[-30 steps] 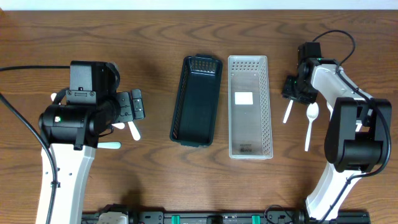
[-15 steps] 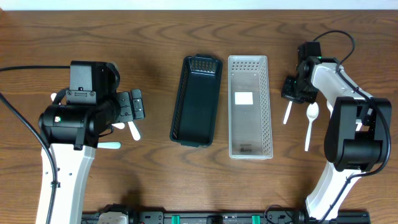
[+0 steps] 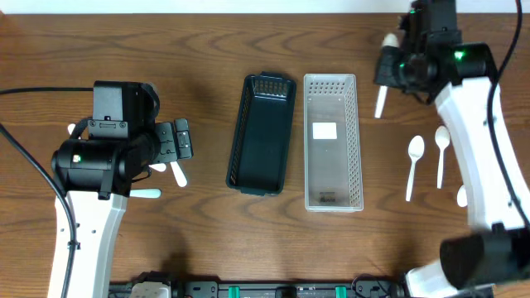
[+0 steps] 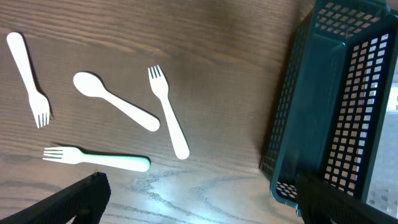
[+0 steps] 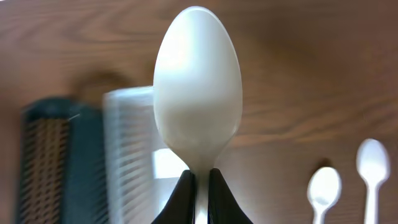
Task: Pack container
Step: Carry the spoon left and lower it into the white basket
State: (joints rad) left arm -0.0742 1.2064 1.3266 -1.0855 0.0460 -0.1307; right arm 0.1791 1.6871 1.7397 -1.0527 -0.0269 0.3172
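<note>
Overhead: the right hand (image 3: 389, 70) hangs over the far right of the surface (image 3: 207, 50), clamped on a white spoon (image 3: 382, 101) just past the far right corner of the white perforated container (image 3: 333, 178). This container lies just beside the dark mesh basket (image 3: 262, 157). Loose spoons (image 3: 413, 165) lie to its right. The left hand (image 3: 178, 141) hovers left of the basket.

Left wrist: its fingers (image 4: 74, 199) stand wide apart, over three white forks (image 4: 168, 112) and a lone spoon (image 4: 115, 102).

Right wrist: both fingers pinch the white spoon's neck; the basket and container are blurred behind.
</note>
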